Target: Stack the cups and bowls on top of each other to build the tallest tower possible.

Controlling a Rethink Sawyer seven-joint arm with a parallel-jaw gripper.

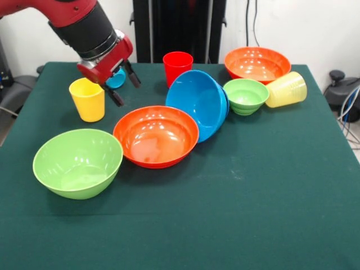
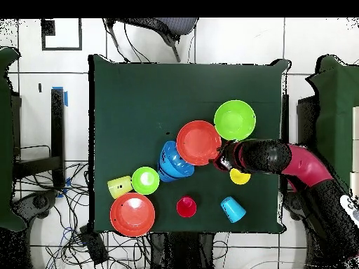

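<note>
My hand (image 1: 123, 85) hangs open and empty above the table (image 1: 253, 197), at two o'clock of the yellow cup (image 1: 88, 99), likely lining up a grab, while no tower exists yet: bowls lie scattered, the blue bowl (image 1: 197, 104) tipped against the orange bowl (image 1: 156, 135).

Light blue cup (image 1: 117, 79) mostly behind end effector (image 1: 125, 85); small dark blue bowl seemingly hidden.

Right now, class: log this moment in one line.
gripper: open, empty | beside opaque yellow plastic cup | big blue plastic bowl: tilted | nothing stacked
</note>
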